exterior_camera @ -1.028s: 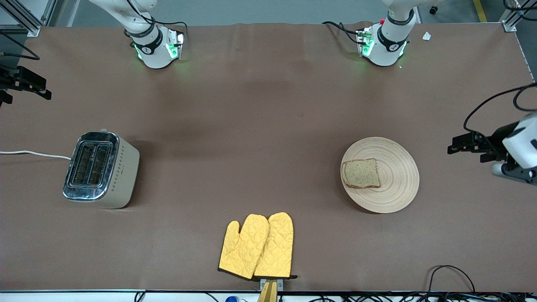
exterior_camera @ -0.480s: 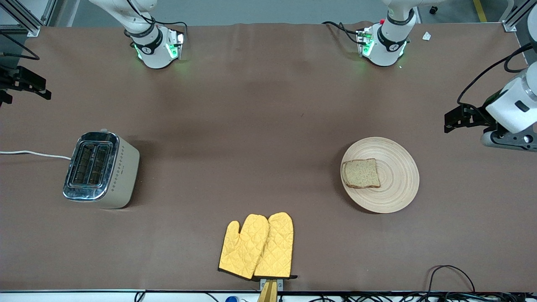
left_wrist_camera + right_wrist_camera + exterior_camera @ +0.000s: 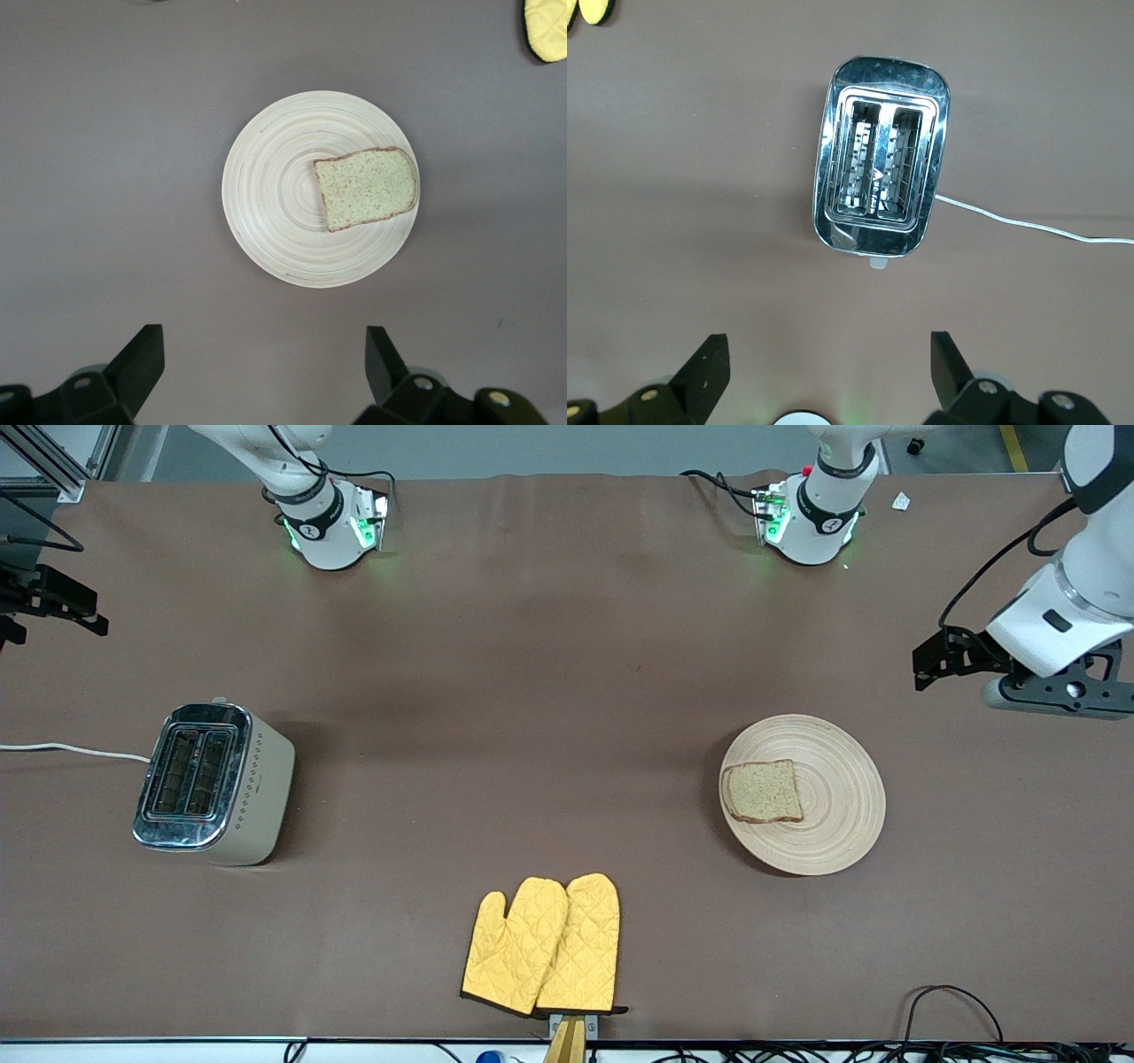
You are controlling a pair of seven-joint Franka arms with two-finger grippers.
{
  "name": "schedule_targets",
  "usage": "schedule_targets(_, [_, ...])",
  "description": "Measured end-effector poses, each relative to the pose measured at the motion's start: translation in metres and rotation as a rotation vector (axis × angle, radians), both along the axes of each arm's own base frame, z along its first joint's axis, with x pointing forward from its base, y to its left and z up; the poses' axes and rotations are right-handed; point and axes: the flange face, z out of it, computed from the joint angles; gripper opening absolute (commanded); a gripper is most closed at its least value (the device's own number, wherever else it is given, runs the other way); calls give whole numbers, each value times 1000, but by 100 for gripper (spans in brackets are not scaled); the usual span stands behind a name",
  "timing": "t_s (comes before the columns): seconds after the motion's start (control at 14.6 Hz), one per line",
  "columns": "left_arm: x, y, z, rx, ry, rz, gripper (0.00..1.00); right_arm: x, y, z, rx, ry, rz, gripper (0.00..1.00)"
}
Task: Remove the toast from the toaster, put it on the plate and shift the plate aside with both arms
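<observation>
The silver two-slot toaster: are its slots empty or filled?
Empty. Both slots of the silver toaster show only wire racks; the brown bread slice lies on the round wooden plate.

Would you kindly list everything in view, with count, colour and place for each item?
toast: one, brown, on the plate, off-centre toward the right arm's end.
plate: one, light beige wood, on the table toward the left arm's end.
toaster: one, silver and cream, toward the right arm's end, both slots empty.
cord: one, white, running from the toaster off the table edge.
mitts: two, yellow, overlapping, nearest the front camera.
table: one, brown cover.
left claw: one, black, open, over the table beside the plate.
right claw: one, black, open, above the table by the toaster.
</observation>
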Motion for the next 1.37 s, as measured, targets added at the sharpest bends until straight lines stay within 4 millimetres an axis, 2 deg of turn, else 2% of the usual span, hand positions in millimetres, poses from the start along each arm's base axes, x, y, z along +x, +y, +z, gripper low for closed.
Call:
schedule_targets(0.55, [2, 9, 11, -2, -26, 17, 100, 0, -1, 0, 0, 0, -1, 100])
schedule_targets(0.96, [3, 35, 22, -11, -42, 69, 100, 0, -1, 0, 0, 1, -2, 100])
schedule_targets(1.37, [4, 38, 20, -10, -39, 75, 100, -1, -5, 0, 1, 2, -10, 100])
